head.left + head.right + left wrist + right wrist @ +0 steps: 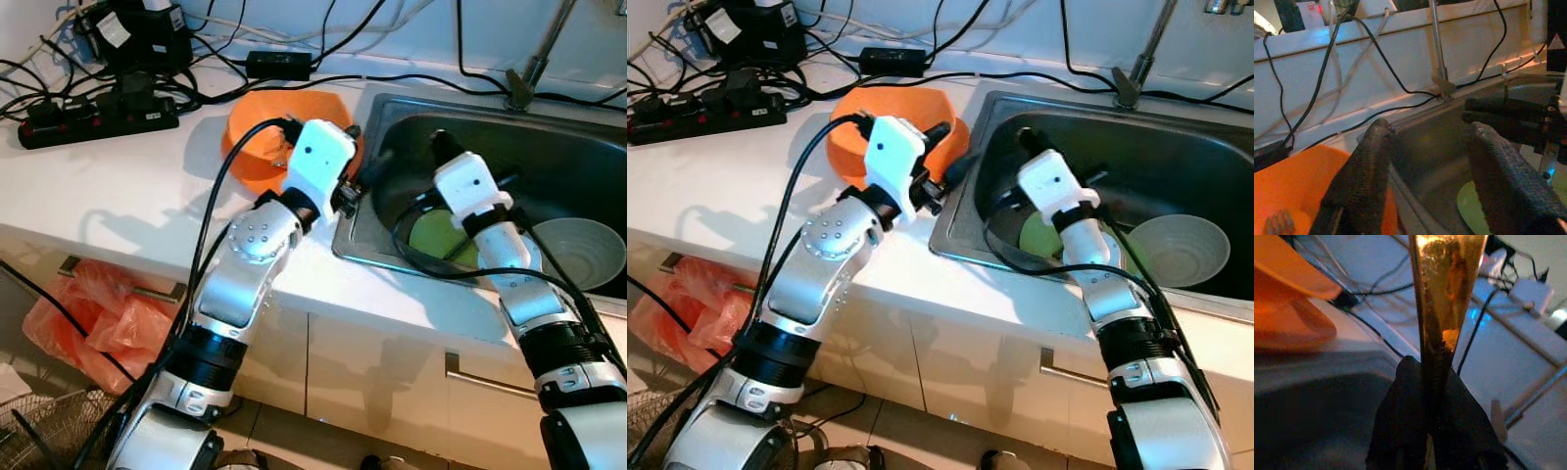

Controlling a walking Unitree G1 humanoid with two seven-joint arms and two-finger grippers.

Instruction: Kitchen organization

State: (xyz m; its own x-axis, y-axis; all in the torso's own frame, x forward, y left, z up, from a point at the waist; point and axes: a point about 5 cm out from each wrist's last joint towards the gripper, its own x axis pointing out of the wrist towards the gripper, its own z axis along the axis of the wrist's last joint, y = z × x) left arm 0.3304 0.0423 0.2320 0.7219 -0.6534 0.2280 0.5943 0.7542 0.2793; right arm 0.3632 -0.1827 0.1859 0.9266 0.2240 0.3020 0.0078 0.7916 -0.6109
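An orange plastic basin (257, 132) sits on the white counter left of the steel sink (588, 162); a fork (1276, 223) lies inside it. My left gripper (370, 168) hovers open over the sink's left rim, beside the basin, with nothing between its fingers (1369, 166). My right gripper (440, 145) is above the sink, shut on a shiny metal utensil handle (1447, 308) that sticks out past its fingertips. A green plate (436, 237) lies on the sink floor below the right arm, and a grey bowl (578, 251) rests at the sink's right.
A faucet (529, 73) rises behind the sink. A black power strip (98, 117), adapters and several cables crowd the back of the counter. An orange plastic bag (93, 318) hangs at the cabinet front below, with a wire basket (39, 431) on the floor.
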